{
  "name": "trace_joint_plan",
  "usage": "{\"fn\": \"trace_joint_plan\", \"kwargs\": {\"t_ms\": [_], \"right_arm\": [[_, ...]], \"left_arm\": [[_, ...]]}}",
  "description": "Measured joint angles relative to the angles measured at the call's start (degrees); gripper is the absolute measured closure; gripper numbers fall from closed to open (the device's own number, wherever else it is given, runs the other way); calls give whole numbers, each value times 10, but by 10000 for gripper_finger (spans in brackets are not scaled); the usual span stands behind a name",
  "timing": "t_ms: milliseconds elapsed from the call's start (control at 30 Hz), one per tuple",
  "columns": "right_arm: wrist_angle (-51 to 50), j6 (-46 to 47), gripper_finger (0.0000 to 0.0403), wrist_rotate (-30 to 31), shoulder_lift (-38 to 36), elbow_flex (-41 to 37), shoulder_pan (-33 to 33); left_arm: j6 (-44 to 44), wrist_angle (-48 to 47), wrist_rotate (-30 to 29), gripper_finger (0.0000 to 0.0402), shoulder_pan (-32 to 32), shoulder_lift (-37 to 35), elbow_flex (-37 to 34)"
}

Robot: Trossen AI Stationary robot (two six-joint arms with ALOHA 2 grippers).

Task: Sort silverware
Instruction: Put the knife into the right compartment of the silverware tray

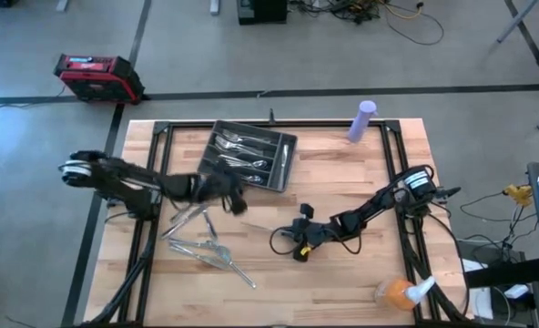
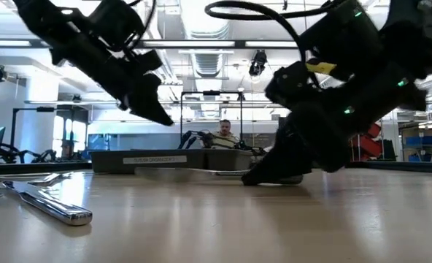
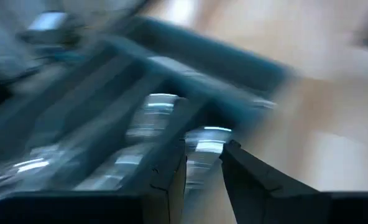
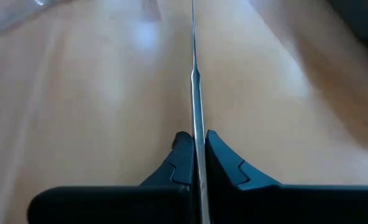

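A dark grey compartmented tray (image 1: 279,146) is seen lying at an angle on the far middle of the light wooden table (image 1: 342,273). Several shiny silver-coloured forks and spoons (image 1: 236,144) are held in its long compartments, laid lengthwise; their exact number cannot be told. In the low view the tray (image 2: 139,159) is shown as a low dark box on the table.

More loose silverware (image 1: 201,248) is spread on the table nearer the front left, in a crossed heap of slim bright pieces. One flat, polished knife-like piece (image 2: 52,204) is seen close to the low camera, lying flat on the wood.

The left gripper (image 1: 233,196) is held just off the tray's near corner, above the table; in its wrist view its dark fingers (image 3: 168,180) are parted by a narrow gap, and blurred tray compartments with bright metal are seen beyond them. Nothing is seen held between them.

The right gripper (image 1: 299,241) is down at the table's middle, and its fingers (image 4: 183,158) are closed on a thin, straight silver utensil (image 4: 196,99), seen edge-on and pointing away over the wood.

A lilac bottle (image 1: 362,121) stands at the far edge, and an orange spray bottle (image 1: 399,292) lies at the near right.
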Motion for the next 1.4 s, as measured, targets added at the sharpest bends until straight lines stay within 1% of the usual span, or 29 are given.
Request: {"fn": "trace_joint_plan", "kwargs": {"t_ms": [100,233,367,433,467,567,733,767,900,933,1000,1100,1200,1233,1333,1400], "right_arm": [[-71,1,401,55,-44,0,2],[-127,10,402,160,-99,0,5],[-141,54,402,270,-135,1,-8],[-161,82,402,299,-143,2,-26],[-175,100,402,302,-144,2,-38],[-207,163,402,299,-142,2,-75],[-250,209,403,292,-140,2,-122],[-255,211,403,278,-140,2,-132],[-289,233,403,169,-140,12,-175],[-302,237,403,160,-140,16,-181],[-335,238,403,158,-140,27,-188],[-393,234,403,156,-142,56,-199],[-462,230,403,139,-143,98,-215],[-485,227,403,131,-142,112,-218],[-542,224,403,102,-142,163,-224],[-575,223,403,84,-142,200,-227]], "left_arm": [[0,-26,-16,319,56,-46,2],[-36,-64,-16,323,115,-76,-5],[-87,-103,-17,324,163,-71,-7],[-102,-118,-17,324,178,-54,-7],[-105,-120,-17,324,180,-44,-7],[-98,-121,-3,324,179,-10,-6],[-105,-114,107,324,161,44,1],[-106,-110,121,324,155,53,1],[-128,-85,140,324,119,79,4],[-133,-75,144,324,107,85,4],[-138,-56,164,324,87,88,3],[-136,13,203,324,53,93,1],[-114,97,221,324,27,91,2],[-109,103,220,324,22,90,5],[-106,73,214,324,18,79,21],[-106,31,200,324,18,62,36]]}}
